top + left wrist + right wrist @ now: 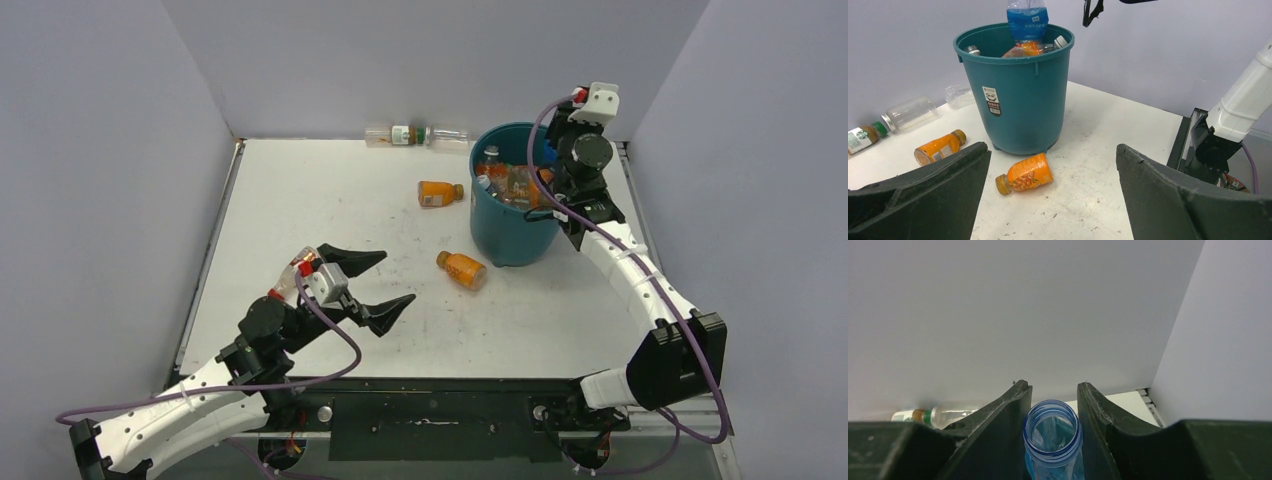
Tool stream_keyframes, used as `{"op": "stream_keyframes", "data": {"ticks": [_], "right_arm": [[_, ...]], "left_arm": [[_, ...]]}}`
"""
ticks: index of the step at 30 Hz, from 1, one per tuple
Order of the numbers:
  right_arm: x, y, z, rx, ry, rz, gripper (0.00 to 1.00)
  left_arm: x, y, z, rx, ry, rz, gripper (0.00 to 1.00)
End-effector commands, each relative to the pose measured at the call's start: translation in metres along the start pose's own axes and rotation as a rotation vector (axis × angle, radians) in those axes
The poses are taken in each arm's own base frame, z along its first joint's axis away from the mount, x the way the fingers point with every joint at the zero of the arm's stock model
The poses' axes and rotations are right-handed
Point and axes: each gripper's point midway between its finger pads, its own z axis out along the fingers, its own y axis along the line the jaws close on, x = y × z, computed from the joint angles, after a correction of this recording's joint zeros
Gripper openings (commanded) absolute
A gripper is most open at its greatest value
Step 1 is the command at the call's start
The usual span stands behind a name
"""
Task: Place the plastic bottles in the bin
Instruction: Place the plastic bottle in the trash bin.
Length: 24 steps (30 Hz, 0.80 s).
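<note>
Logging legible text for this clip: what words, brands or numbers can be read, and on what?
None is legible.
White label on the bin: print too small.
Blue-labelled bottle: white print blurred.
Orange bottle by the bin: label blurred.
Green-capped bottle: label too small.

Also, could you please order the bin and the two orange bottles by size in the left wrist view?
1. The bin.
2. Unranked: the orange bottle at its base looks bigger than the left orange bottle, but lies nearer the camera.
</note>
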Motion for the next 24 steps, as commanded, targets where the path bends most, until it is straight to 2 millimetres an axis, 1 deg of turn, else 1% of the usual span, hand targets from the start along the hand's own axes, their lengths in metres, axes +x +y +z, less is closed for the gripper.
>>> {"op": "stream_keyframes", "data": {"ticks": [1, 4, 7, 11, 13, 17, 18, 19, 20, 21, 22, 24], "right_arm": [[-0.023, 0.019, -0.005, -0.113, -0.088, 0.109, 0.05], [-0.004, 0.028, -0.003, -0.145, -0.01, 0.101, 0.05], [0.031, 0.03, -0.004, -0.144, 0.097, 0.077, 0.05], [0.074, 0.032, -0.011, -0.151, 0.209, 0.075, 0.05], [0.09, 0.033, -0.015, -0.154, 0.251, 0.079, 0.05], [0.108, 0.033, -0.023, -0.157, 0.306, 0.089, 0.06], [0.11, 0.033, -0.025, -0.158, 0.317, 0.088, 0.11], [0.111, 0.033, -0.025, -0.16, 0.325, 0.09, 0.24], [0.107, 0.033, -0.026, -0.16, 0.321, 0.098, 0.46], [0.102, 0.033, -0.026, -0.16, 0.315, 0.107, 0.59], [0.094, 0.033, -0.026, -0.161, 0.305, 0.116, 0.68], [0.076, 0.032, -0.025, -0.16, 0.284, 0.139, 0.78]], "left_arm": [[-0.018, -0.002, 0.001, 0.008, -0.065, 0.017, 0.96], [-0.018, -0.002, 0.001, 0.011, -0.063, 0.018, 0.96], [-0.017, -0.003, 0.001, 0.015, -0.059, 0.019, 0.96], [-0.017, -0.003, 0.002, 0.017, -0.057, 0.019, 0.96], [-0.016, -0.004, 0.002, 0.021, -0.054, 0.018, 0.96], [-0.015, -0.005, 0.003, 0.028, -0.05, 0.016, 0.96], [-0.016, -0.005, 0.003, 0.028, -0.051, 0.017, 0.96], [-0.016, -0.005, 0.003, 0.028, -0.052, 0.017, 0.96], [-0.016, -0.005, 0.003, 0.028, -0.051, 0.017, 0.96], [-0.016, -0.005, 0.002, 0.027, -0.051, 0.017, 0.96], [-0.016, -0.005, 0.002, 0.026, -0.051, 0.017, 0.96], [-0.015, -0.005, 0.003, 0.026, -0.048, 0.016, 0.96]]}}
